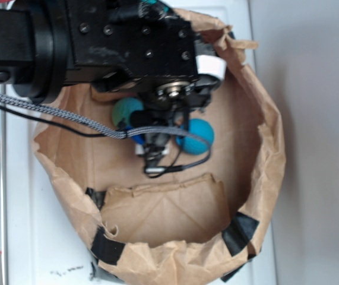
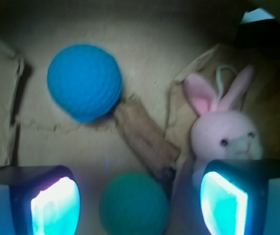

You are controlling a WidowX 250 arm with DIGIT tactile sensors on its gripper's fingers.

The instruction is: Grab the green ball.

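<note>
Exterior view, from above: a crumpled brown paper bag (image 1: 264, 148), its rim rolled down and patched with black tape (image 1: 240, 233), lies open on a white tabletop (image 1: 27, 225). The black robot arm (image 1: 98, 41) reaches in from the upper left, with a braided cable (image 1: 50, 111) trailing across the bag's opening. The gripper (image 1: 151, 155) points down into the bag and hides much of its floor. The green ball (image 1: 124, 111) shows partly at the left of the gripper; the blue ball (image 1: 197, 136) lies just to the right of it. A folded paper flap (image 1: 169, 208) covers the lower part of the bag floor.

Wrist view: the gripper (image 2: 140, 205) stands wide open, and its two fingers (image 2: 51, 203) glow cyan at the lower left and lower right of the frame. The green ball (image 2: 134, 203) sits on the bag floor between them, nearer the left finger, with a clear gap on each side; nothing is held. The blue ball (image 2: 84, 82) rests farther off, at the upper left, its dimpled surface plain to see. A brown stick-like piece (image 2: 144, 139), perhaps rolled paper, runs slantwise from just beside the blue ball toward the green ball. A pink plush rabbit (image 2: 225, 129) with a loop (image 2: 223, 78) between its ears sits just behind the right finger.
</note>
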